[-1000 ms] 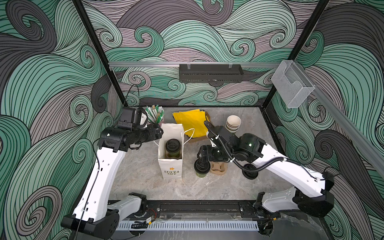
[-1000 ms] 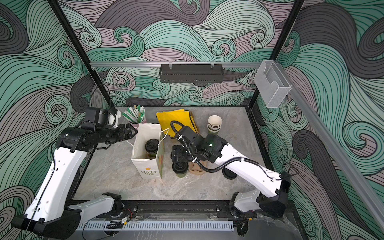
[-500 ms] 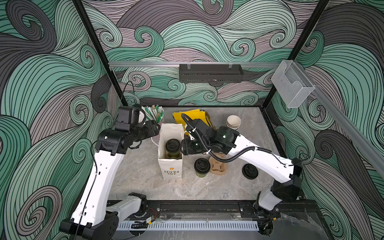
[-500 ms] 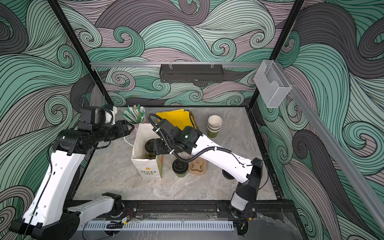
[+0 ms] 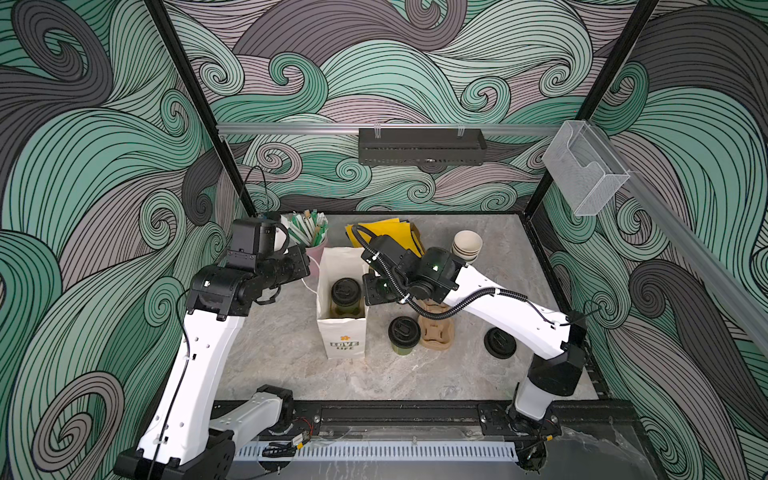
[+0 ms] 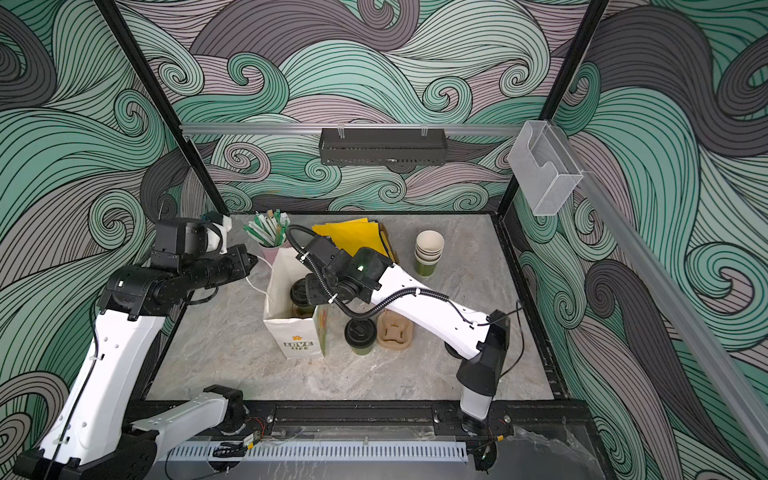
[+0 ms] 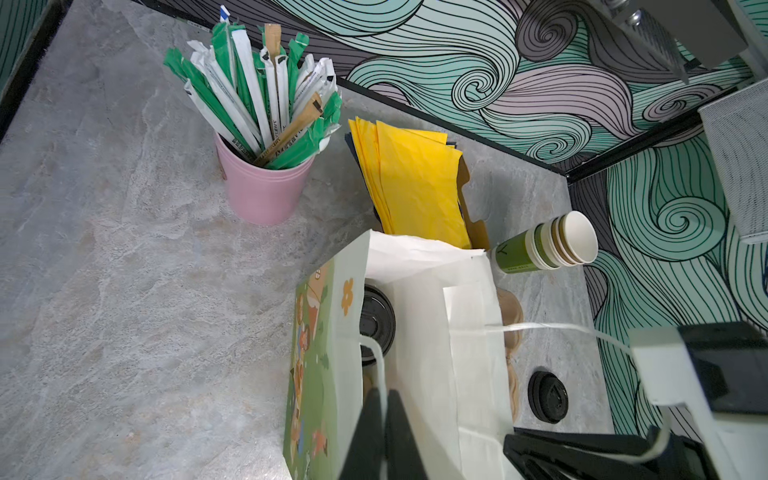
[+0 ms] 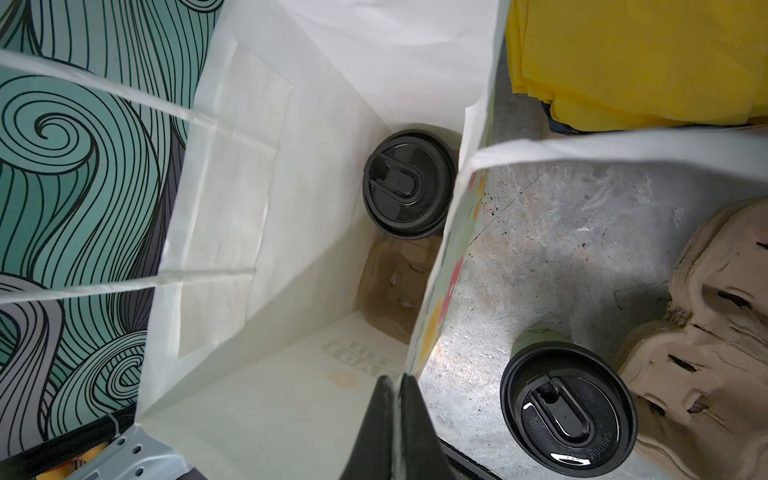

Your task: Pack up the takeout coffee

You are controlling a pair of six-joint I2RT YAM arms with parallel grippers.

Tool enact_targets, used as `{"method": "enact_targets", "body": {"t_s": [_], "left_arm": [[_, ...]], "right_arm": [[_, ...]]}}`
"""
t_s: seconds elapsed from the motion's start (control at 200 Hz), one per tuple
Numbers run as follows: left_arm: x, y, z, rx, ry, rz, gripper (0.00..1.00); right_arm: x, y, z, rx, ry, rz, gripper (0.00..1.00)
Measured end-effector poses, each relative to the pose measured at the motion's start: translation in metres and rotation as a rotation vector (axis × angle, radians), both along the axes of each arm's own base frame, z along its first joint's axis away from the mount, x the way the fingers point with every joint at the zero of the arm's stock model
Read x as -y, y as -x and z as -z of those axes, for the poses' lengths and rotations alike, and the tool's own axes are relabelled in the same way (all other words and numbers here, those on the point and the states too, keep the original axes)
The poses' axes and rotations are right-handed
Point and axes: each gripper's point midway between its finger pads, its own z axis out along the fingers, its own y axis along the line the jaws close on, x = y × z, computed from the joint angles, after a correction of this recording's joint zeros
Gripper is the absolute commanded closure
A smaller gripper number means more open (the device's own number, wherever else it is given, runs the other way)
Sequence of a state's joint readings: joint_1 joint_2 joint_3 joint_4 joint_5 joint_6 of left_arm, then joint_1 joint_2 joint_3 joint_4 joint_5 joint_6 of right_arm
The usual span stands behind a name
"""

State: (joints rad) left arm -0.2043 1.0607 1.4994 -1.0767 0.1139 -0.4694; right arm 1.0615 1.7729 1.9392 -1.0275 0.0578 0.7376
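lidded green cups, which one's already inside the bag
The lidded cup down inside the white paper bag, seen through its open top. The other lidded cup stands outside on the table, between the bag and the cardboard carrier.

Robot lab cell, being staged as a café counter: marble-look tabletop [image 5: 282,345] is being boxed in by wave-printed panels [image 5: 374,62] and black frame posts [image 5: 203,104]. Wrapped straws [image 7: 257,95], stacked cups [image 5: 466,247] and yellow napkins [image 5: 341,332] are being kept far-centre.

Two lidded cups [image 5: 345,291] [image 5: 404,331], one paper bag [image 5: 343,345], one loose lid [image 5: 500,343], one cup stack [image 5: 467,245].
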Motion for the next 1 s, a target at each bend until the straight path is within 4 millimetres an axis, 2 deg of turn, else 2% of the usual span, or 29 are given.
{"method": "enact_targets", "body": {"t_s": [0.37, 0.485, 0.645, 0.835, 0.93, 1.0], "left_arm": [[-0.011, 0.026, 0.005, 0.036, 0.201, -0.191, 1.0], [-0.013, 0.031, 0.006, 0.047, 0.266, -0.239, 0.94], [-0.005, 0.034, 0.015, 0.003, 0.361, -0.256, 0.89], [-0.007, 0.041, 0.022, -0.01, 0.39, -0.286, 0.8], [-0.008, 0.046, 0.025, -0.01, 0.401, -0.29, 0.73], [-0.008, 0.049, 0.025, -0.009, 0.413, -0.29, 0.68]], "right_arm": [[-0.005, -0.032, 0.001, -0.024, 0.029, -0.081, 1.0], [-0.007, -0.039, 0.001, -0.028, 0.037, -0.119, 1.0], [-0.013, -0.047, 0.0, -0.03, 0.036, -0.159, 1.0], [-0.021, -0.053, -0.002, -0.021, 0.032, -0.19, 0.99], [-0.023, -0.055, -0.003, -0.013, 0.031, -0.205, 0.93], [-0.023, -0.058, -0.004, -0.008, 0.033, -0.206, 0.81]]}}
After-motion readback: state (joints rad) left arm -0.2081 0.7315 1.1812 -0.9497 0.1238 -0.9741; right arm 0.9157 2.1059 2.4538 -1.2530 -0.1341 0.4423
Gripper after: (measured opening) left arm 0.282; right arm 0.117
